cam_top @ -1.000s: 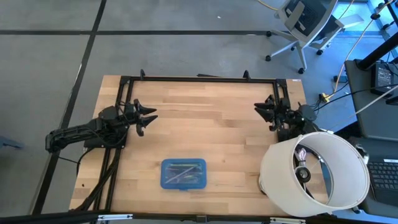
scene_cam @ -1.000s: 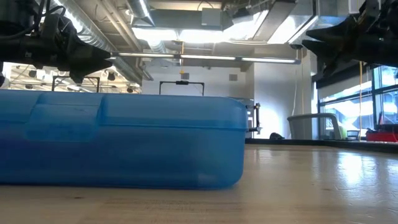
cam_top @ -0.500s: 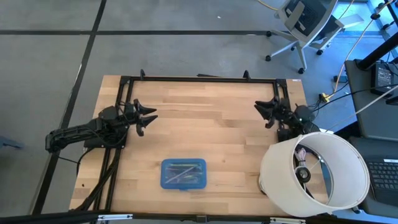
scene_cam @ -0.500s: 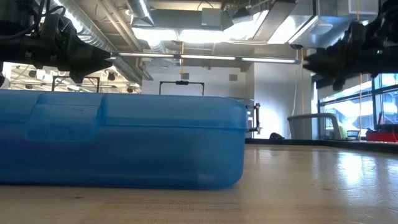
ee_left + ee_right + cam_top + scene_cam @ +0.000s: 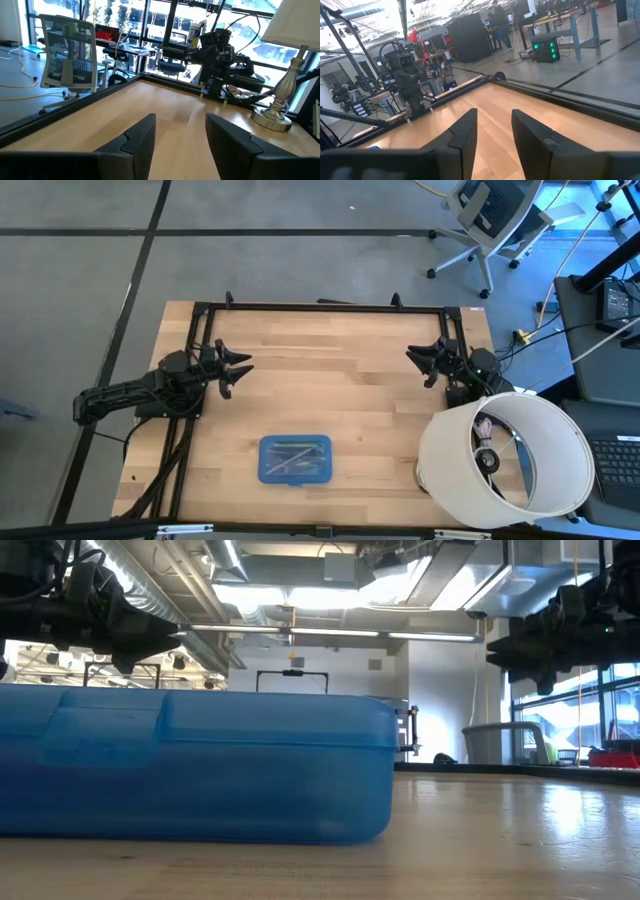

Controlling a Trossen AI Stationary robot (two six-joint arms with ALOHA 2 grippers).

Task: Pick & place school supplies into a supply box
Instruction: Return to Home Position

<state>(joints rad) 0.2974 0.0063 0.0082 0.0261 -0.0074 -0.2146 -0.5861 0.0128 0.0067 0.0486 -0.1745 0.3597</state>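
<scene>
The supply box [image 5: 295, 459] lies shut and flat on the table [image 5: 340, 410], toward the near edge and a little left of centre. Through its blue lid we can make out a few thin sticks [image 5: 293, 452], but not which of the school supplies they are. In the low view the box [image 5: 190, 765] is cut off at the left edge, and its clouded wall hides everything inside.

The surface is pale wooden planking with a black frame rail [image 5: 320, 306] along the far edge. A white lampshade [image 5: 505, 455] covers the near right corner and hides part of the right arm's base. Grey floor surrounds the table, and an office chair [image 5: 495, 215] stands beyond the far right corner.

The left gripper [image 5: 240, 373] hangs over the left side and the right gripper [image 5: 417, 367] over the far right. Both are well apart from the box, with fingers spread and nothing between them. The wood between the two grippers lies bare.
</scene>
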